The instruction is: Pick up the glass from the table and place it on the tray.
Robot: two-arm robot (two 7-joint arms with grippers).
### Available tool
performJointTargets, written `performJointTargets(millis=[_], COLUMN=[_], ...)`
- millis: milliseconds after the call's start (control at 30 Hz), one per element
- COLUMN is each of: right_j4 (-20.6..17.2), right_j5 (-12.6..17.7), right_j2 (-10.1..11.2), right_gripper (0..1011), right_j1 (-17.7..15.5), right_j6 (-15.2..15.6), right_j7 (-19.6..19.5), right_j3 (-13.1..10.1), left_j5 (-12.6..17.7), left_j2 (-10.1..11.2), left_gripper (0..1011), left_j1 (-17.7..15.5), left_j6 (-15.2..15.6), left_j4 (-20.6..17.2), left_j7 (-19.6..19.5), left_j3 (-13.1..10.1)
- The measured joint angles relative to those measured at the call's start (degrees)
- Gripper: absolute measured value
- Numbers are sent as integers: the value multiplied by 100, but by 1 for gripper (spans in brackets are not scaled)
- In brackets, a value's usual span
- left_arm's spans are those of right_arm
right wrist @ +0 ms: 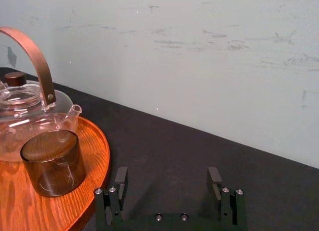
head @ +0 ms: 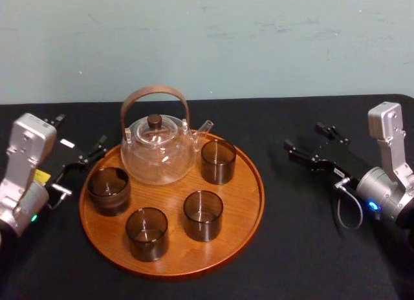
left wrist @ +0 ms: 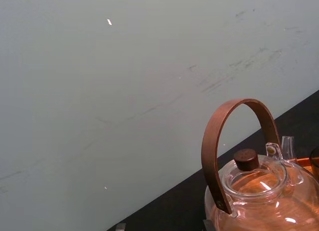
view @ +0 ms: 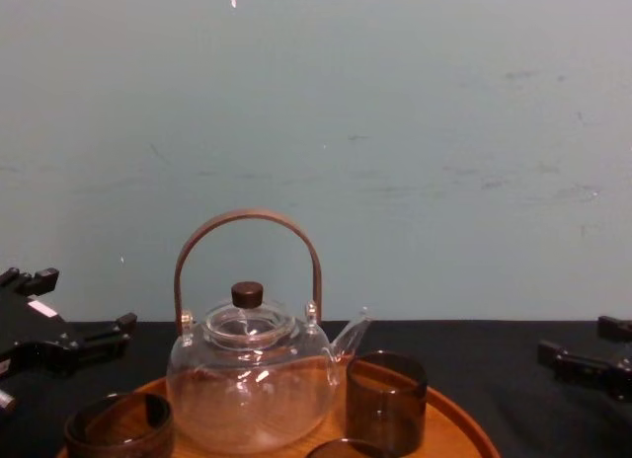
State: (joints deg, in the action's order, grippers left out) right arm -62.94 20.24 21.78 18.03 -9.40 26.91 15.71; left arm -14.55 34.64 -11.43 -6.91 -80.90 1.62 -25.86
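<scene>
Holding our left tool (head: 77, 137) and right tool (head: 314, 140) wide open and empty on either side of the tray (head: 242, 203), we see four glasses (head: 203, 214) standing upright on it with the teapot (head: 158, 151).

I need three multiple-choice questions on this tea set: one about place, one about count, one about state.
1. Where is the teapot? A on the tray; B beside it; C in an end effector.
2. How many dark glasses are on the tray? A two; B three; C four.
3. The left end effector and right end effector are: A both open, empty; B both shut; C holding glasses.
Answers: 1 A, it sits at the tray's far side. 2 C, four stand beside and before the teapot. 3 A, fingers apart, nothing between.
</scene>
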Motion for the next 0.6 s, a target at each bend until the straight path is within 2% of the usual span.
performJointTargets(millis=[600], right_j4=[-27], right_j5=[-6], right_j2=[13], right_gripper=[1002], right_j1=[-7], right_j6=[0], right_j7=[-2], right_j3=[12], left_j5=[0], left_j2=[0], left_gripper=[1001], left_j1=[0], left_j6=[0], left_j4=[0], left_j7=[0], left_j3=[0])
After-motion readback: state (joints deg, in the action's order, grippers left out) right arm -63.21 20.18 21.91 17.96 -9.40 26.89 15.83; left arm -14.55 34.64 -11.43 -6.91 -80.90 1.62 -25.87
